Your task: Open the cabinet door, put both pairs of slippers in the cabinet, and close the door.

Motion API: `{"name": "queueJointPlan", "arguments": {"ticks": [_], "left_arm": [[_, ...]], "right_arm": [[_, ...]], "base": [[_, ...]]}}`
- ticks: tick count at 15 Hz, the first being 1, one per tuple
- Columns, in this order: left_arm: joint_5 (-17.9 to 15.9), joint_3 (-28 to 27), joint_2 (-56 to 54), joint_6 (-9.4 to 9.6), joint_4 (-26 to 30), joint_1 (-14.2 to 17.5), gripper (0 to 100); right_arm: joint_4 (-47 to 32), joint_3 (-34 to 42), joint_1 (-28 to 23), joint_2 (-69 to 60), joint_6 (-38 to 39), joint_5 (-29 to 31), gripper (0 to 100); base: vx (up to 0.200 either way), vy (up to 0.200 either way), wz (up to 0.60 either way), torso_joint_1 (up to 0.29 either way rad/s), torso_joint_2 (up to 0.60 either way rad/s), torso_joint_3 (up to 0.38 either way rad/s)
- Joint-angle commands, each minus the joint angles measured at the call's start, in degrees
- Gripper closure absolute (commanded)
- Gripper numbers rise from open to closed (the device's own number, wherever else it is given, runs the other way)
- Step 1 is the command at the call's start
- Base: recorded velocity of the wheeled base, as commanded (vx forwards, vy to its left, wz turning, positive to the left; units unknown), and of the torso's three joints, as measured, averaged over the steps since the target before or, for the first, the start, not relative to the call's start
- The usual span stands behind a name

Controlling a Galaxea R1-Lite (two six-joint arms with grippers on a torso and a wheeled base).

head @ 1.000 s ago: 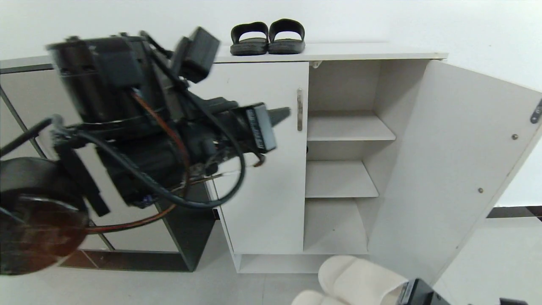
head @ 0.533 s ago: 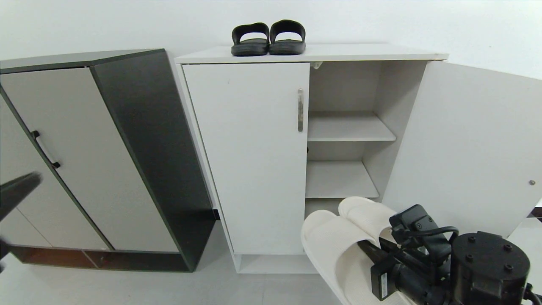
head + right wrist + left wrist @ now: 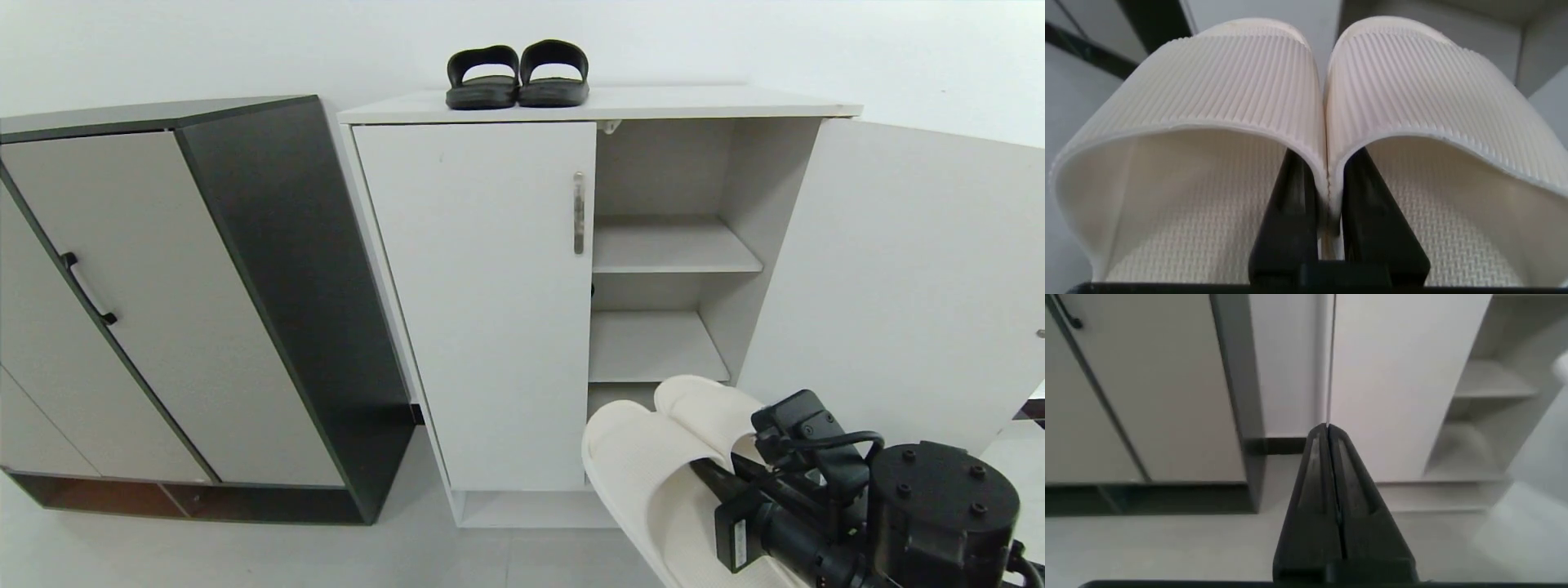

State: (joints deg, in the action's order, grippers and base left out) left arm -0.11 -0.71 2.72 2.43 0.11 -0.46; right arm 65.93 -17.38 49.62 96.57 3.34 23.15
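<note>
At far left stands a dark cabinet (image 3: 277, 269) with a grey door (image 3: 122, 343) and a slanted black handle (image 3: 88, 290); the left gripper (image 3: 1328, 431), seen from its own wrist, has its fingers pressed flat together, and it faces the seam where the dark cabinet meets the white cabinet (image 3: 694, 100); the white cabinet's left door (image 3: 482, 327) is closed, with a metal handle (image 3: 578, 212) upright near its inner edge; on the cabinet top a pair of black slippers (image 3: 517, 75) sits side by side; right of the closed door the compartment stands open, showing shelves (image 3: 669, 245) one above another; the right door (image 3: 898, 278) is swung wide; low before that opening, the white slippers (image 3: 645, 465) hang side by side, toes toward the cabinet, in the right gripper (image 3: 706, 475); its fingers (image 3: 1290, 220) are clamped on the two inner walls where the slippers touch.
</note>
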Motion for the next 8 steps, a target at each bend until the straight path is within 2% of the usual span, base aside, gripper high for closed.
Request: {"name": "queueJointPlan", "arguments": {"ticks": [1, 2, 4, 5, 8], "left_arm": [[-0.2, 0.7, -2.6, 2.76, 0.1, 0.5, 100], [-0.2, 0.7, -2.6, 1.62, 0.1, 0.5, 100], [-0.3, 0.7, -2.6, -1.9, 0.1, 0.5, 100], [-0.3, 0.7, -2.6, -2.69, 0.1, 0.5, 100], [-0.3, 0.7, -2.6, -2.69, 0.1, 0.5, 100]], "right_arm": [[-0.1, -1.6, 0.4, 0.9, 0.1, 0.0, 100], [0.0, -2.4, 0.6, 1.8, 0.2, 0.1, 100], [0.0, -3.4, 0.7, 2.9, 1.7, 0.3, 100], [-0.1, -4.7, 0.6, 3.3, 2.9, 0.9, 100], [-0.4, -8.2, 0.6, 7.3, 4.1, 5.7, 100]], "base": [[0.0, 0.0, 0.0, 0.0, 0.0, 0.0], [0.0, 0.0, 0.0, 0.0, 0.0, 0.0], [0.0, 0.0, 0.0, 0.0, 0.0, 0.0], [0.0, 0.0, 0.0, 0.0, 0.0, 0.0], [0.0, 0.0, 0.0, 0.0, 0.0, 0.0]]}}
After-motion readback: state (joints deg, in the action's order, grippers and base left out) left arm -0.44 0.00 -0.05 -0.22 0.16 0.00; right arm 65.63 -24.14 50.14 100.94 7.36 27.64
